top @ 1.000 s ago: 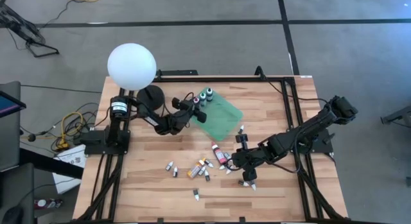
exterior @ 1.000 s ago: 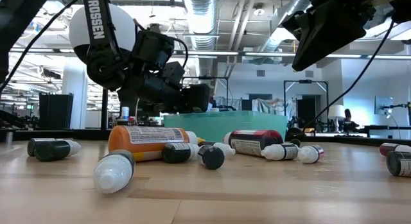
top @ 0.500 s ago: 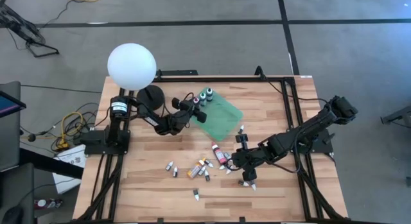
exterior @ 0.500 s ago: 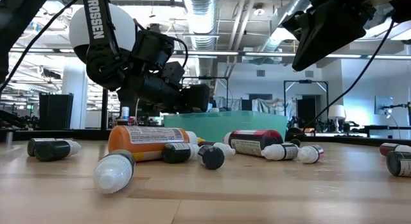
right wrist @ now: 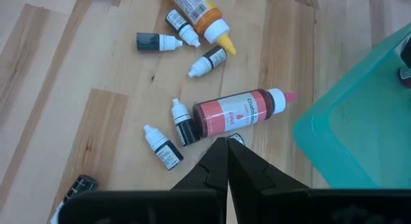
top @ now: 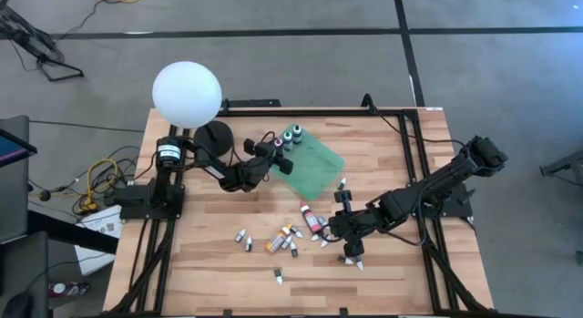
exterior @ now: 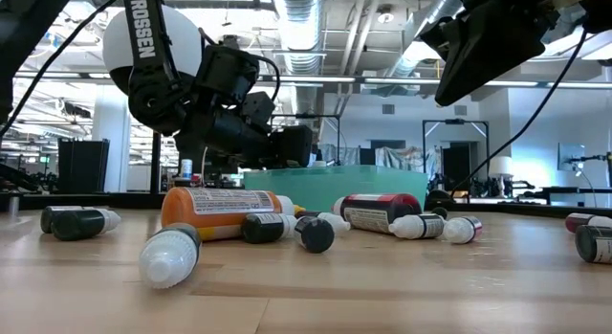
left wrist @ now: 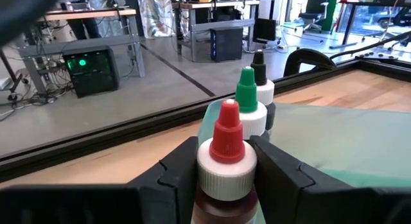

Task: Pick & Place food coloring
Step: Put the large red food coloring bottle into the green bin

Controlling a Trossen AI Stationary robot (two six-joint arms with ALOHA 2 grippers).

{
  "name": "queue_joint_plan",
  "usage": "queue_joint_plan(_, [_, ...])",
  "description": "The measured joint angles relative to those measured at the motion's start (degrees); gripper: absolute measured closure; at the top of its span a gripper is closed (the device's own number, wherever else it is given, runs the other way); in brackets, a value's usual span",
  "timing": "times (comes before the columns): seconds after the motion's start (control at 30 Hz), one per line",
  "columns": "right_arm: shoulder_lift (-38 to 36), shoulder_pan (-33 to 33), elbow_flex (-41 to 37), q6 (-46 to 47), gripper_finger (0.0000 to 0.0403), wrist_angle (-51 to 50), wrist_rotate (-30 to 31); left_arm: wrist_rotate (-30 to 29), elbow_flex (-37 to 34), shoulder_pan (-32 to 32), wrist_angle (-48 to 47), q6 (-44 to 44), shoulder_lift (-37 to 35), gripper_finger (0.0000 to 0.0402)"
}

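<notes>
My left gripper (left wrist: 226, 167) is shut on a dark food coloring bottle with a red cap (left wrist: 226, 131), at the far-left rim of the green tray (top: 314, 168). Behind it, a green-capped bottle (left wrist: 247, 99) and a black-capped one (left wrist: 259, 67) stand upright in the tray. Over the table's middle, my right gripper (right wrist: 226, 150) hangs shut above a lying pink bottle (right wrist: 237, 113). Several small white-tipped bottles (right wrist: 160, 146) and an orange bottle (right wrist: 196, 6) lie on their sides around it. My left gripper pinches the bottle's white collar (left wrist: 225, 172), just under the red cap, between its two fingers (left wrist: 183, 172). The fingers come nearly level from the table's left side. The bottle stands upright in the hold. Its lower end is hidden by the gripper.
A white globe lamp (top: 187, 95) on a black base stands at the table's far left corner, behind the left arm. More small bottles lie near the front edge (top: 276, 276) and under the right arm (top: 352, 257). Bare wood shows at the front right.
</notes>
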Motion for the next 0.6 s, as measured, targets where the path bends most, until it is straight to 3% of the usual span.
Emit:
queue_joint_plan(0.33, [0.0,0.0,0.0,0.05,0.0403,0.0,0.0,-0.33,0.0,0.0,-0.11,-0.31,0.0,0.0201])
queue_joint_plan(0.6, [0.0,0.0,0.0,0.04,0.0403,0.0,0.0,0.3,-0.17,-1.32,5.63,5.54,0.35,0.0186])
